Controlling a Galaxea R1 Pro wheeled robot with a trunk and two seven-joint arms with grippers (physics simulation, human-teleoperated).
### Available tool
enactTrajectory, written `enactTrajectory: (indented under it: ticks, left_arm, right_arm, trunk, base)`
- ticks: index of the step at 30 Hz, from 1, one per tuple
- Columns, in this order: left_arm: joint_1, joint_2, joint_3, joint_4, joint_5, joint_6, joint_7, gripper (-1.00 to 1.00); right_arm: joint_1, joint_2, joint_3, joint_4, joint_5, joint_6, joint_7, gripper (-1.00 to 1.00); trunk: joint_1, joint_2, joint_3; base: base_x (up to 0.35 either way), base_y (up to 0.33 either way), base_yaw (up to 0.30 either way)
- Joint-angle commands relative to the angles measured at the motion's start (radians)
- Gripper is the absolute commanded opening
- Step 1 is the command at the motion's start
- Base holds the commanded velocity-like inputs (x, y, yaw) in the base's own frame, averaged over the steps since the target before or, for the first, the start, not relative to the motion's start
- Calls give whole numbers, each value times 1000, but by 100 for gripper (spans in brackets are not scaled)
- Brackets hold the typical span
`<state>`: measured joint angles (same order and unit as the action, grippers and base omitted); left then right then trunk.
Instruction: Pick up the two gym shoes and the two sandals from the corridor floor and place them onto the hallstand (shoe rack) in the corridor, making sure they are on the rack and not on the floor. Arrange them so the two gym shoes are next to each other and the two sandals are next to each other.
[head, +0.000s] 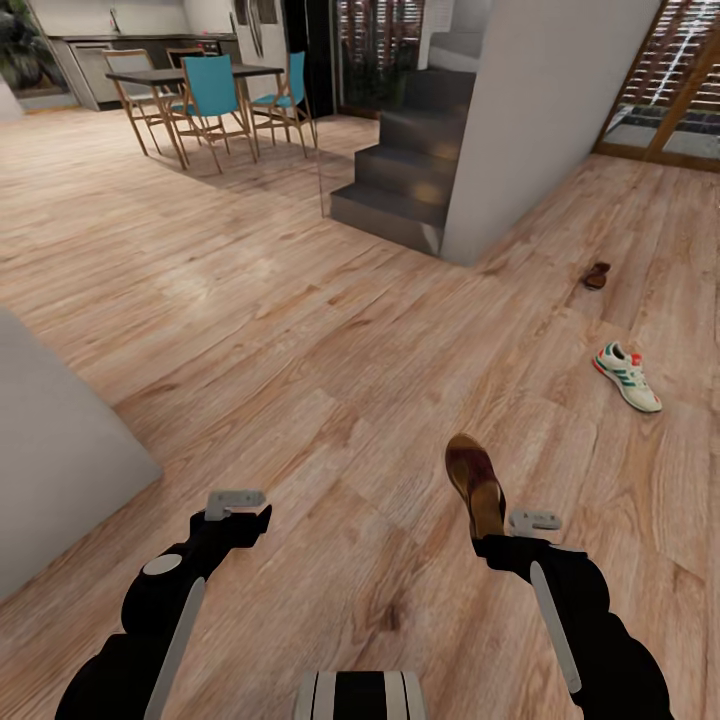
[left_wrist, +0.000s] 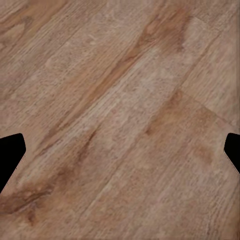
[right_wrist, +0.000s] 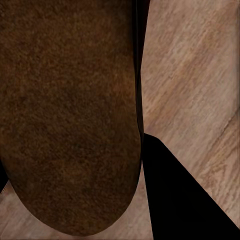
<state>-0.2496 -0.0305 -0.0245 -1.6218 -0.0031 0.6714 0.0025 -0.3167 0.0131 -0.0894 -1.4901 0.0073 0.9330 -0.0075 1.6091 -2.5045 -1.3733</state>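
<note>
Wood-plank corridor floor (head: 300, 330) runs to grey stairs (head: 400, 170) at upper centre. Right gripper (head: 490, 535) clamps one brown sandal (head: 477, 482), low centre-right; dark underside fills the right wrist view (right_wrist: 70, 115). Second sandal (head: 597, 275) and one white, green-striped gym shoe (head: 628, 376) lie at right. Left gripper (head: 240, 512) empty, fingers spread. Judged early: nothing racked yet.

head camera high over floor (head: 300, 330), wrist cameras seemingly close
</note>
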Motion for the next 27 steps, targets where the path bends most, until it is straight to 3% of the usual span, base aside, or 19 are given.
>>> enactTrajectory:
  ticks: [1,20,27]
  left_arm:
    - [0,0,0,-1,0,5,0,100]
    - [0,0,0,-1,-1,5,0,100]
    - [0,0,0,-1,-1,5,0,100]
  right_arm:
    - [0,1,-1,-1,-3,5,-3,-100]
    - [0,1,-1,-1,-3,5,-4,-100]
    - [0,1,-1,-1,-3,4,-3,-100]
  trunk:
    - [-1,0,5]
    - [-9,4,110]
    - [-36,53,143]
  base:
    - [0,0,0]
    - [0,0,0]
    - [0,0,0]
